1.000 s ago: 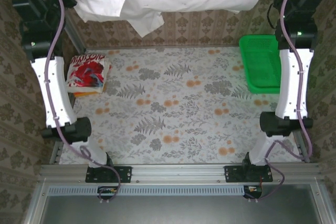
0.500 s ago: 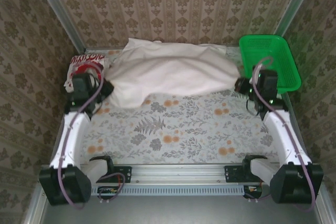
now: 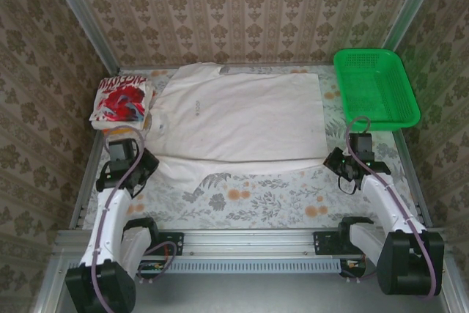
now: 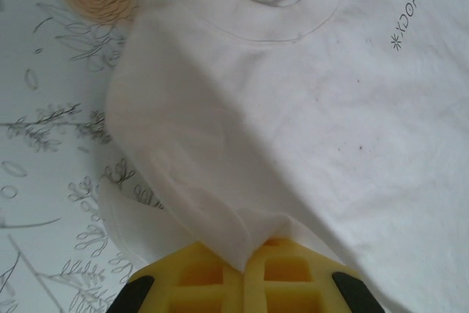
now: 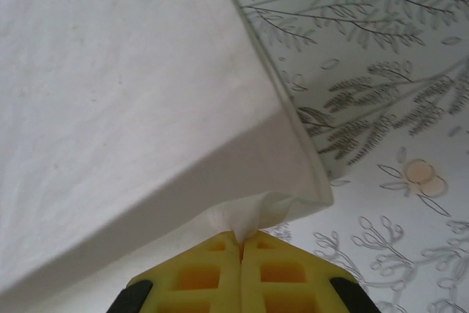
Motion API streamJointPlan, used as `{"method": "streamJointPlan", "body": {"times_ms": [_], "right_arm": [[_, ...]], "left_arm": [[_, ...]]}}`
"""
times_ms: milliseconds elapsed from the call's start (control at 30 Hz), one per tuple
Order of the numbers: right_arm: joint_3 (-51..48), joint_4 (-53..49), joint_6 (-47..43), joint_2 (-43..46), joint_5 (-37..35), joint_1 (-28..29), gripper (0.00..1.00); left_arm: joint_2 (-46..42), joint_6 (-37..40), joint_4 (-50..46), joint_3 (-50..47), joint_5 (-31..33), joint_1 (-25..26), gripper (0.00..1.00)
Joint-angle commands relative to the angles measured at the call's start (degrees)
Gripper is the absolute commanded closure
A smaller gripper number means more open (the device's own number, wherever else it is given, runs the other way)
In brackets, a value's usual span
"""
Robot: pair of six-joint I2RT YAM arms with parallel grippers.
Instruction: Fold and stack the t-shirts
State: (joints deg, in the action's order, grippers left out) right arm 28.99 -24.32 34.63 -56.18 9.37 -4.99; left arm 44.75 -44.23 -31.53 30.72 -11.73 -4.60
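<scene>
The off-white t-shirt (image 3: 242,119) lies spread flat across the back half of the table, collar toward the left. My left gripper (image 3: 150,161) is shut on its near left corner, by the sleeve. In the left wrist view the yellow pads (image 4: 198,280) pinch a fold of the off-white t-shirt (image 4: 308,108) just below the collar, and the left gripper (image 4: 245,263) is low over the table. My right gripper (image 3: 333,160) is shut on the near right hem corner; its pinch on the t-shirt (image 5: 110,93) shows at the right gripper (image 5: 240,240). A folded white t-shirt with red print (image 3: 122,100) rests at the far left.
A green mesh basket (image 3: 375,91) stands at the back right, just beyond the shirt's right edge. The flowered tablecloth (image 3: 249,199) shows bare between the shirt and the near rail. Patterned walls close in the back and both sides.
Both arms brought the off-white t-shirt down from high at the back, then drew it toward the near edge. It went from hanging to bunched to lying flat.
</scene>
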Motion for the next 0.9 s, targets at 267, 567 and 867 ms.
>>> {"method": "streamJointPlan", "body": {"times_ms": [267, 567, 867], "right_arm": [[-5.3, -9.3, 3.5, 6.5, -3.9, -0.4, 1.0], [-0.2, -6.7, 2.3, 7.0, -2.6, -0.3, 1.0], [8.2, -0.6, 1.2, -4.5, -4.4, -0.3, 1.0]], "left_arm": [[-6.8, -2.7, -9.4, -2.6, 0.1, -1.9, 1.0], [-3.1, 0.7, -7.5, 2.5, -0.1, -2.0, 1.0], [11.8, 12.4, -4.7, 12.7, 0.6, -2.7, 1.0]]}}
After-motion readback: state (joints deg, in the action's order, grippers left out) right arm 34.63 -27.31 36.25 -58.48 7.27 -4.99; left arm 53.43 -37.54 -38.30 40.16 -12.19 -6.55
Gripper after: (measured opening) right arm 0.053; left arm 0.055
